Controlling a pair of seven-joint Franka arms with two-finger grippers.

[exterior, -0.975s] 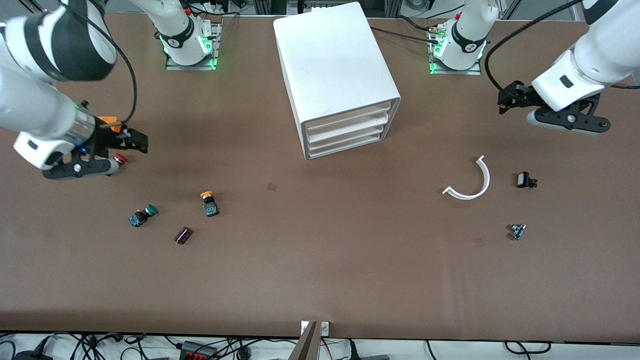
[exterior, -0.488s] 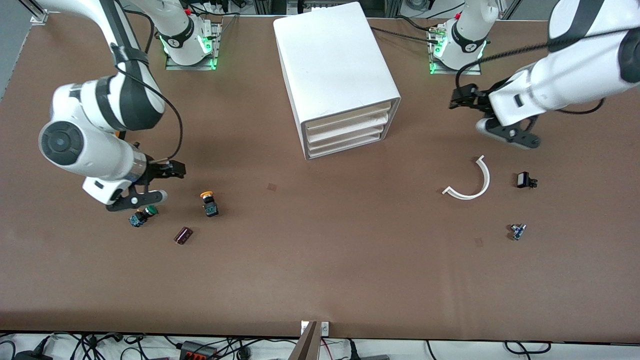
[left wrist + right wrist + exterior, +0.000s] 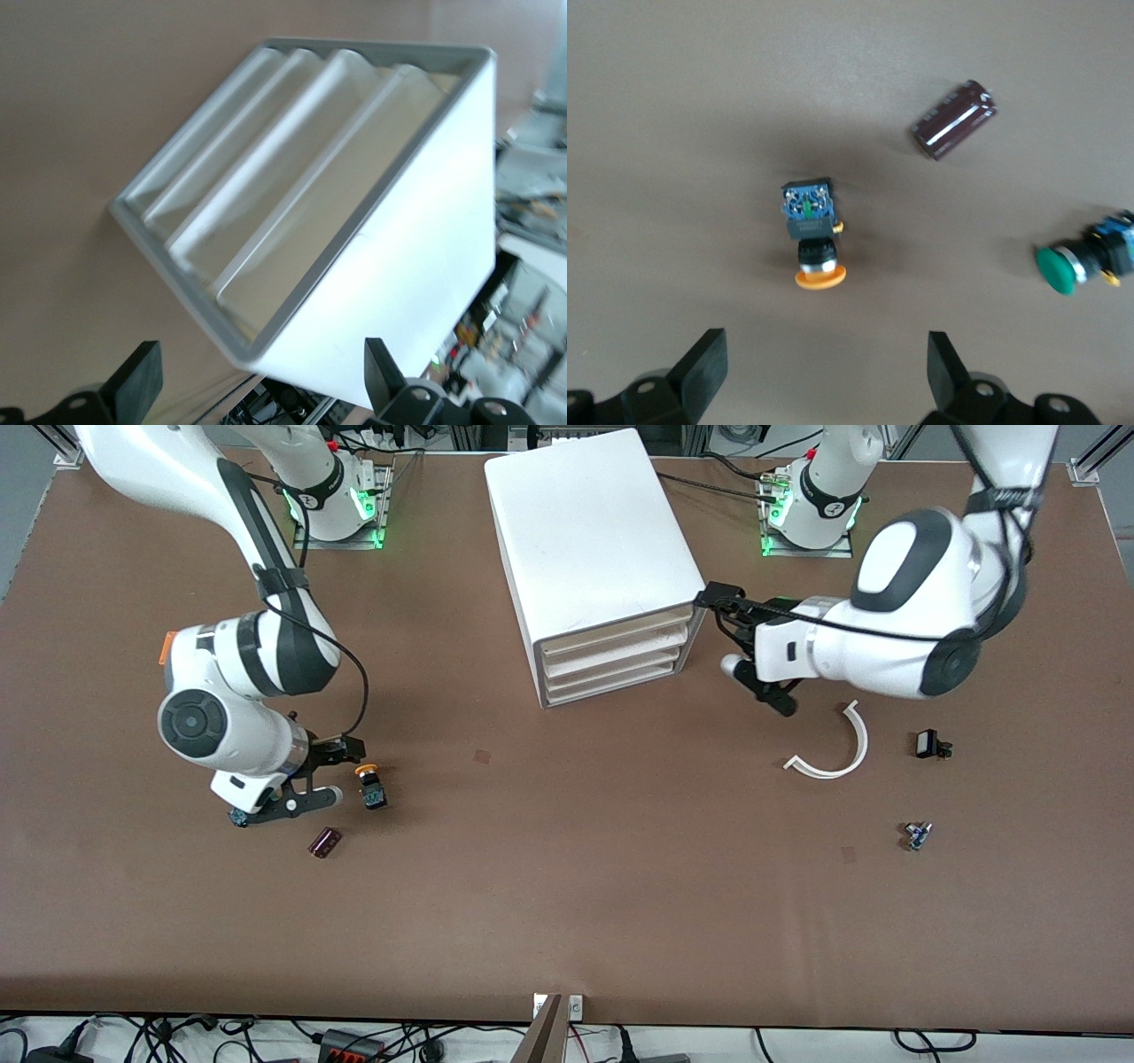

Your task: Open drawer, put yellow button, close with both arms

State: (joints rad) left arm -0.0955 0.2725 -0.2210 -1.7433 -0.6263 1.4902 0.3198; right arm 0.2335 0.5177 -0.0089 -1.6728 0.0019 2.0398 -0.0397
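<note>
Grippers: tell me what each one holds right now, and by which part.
Nothing is held. The right gripper is open beside the yellow button; the left gripper is open beside the cabinet.

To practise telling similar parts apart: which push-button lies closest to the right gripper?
The yellow button, beside the open right gripper. It has a yellow-orange cap; the green-capped button lies farther off.
</note>
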